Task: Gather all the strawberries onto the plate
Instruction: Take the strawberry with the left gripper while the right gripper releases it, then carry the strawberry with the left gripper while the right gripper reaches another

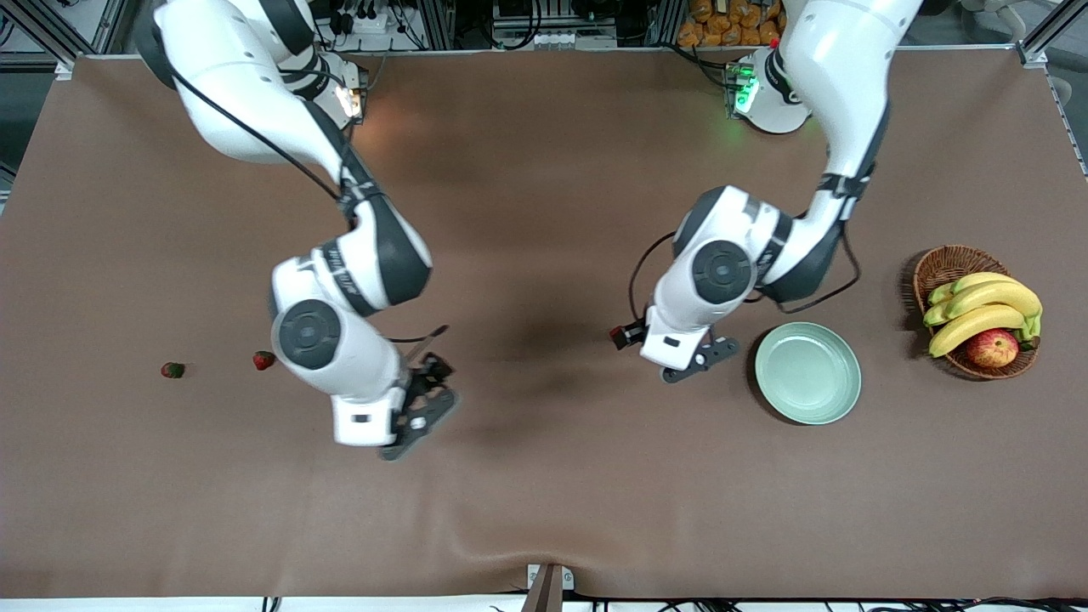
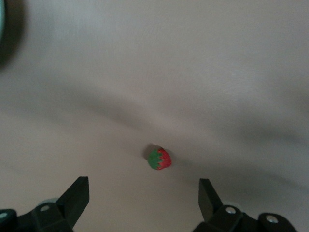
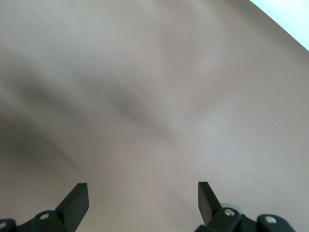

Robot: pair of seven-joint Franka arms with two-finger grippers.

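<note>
Only one strawberry (image 2: 160, 159) lay between the left gripper's (image 2: 144, 192) spread fingers, on the tabletop (image 1: 544, 510) beside the empty plate (image 1: 807, 372); two berries (image 1: 263, 360) sat nearer the right gripper (image 3: 143, 193), also spread.

The front view looks steeply down from high across the table (image 1: 544, 510), bases at 12 o'clock, taking in the whole brown cloth. Each of the 2 wrist views sits close above that cloth, looking past its own spread fingertips. The left wrist view shares only cloth and, at its 10 o'clock corner, the plate (image 2: 1, 24) rim with the front view.
</note>
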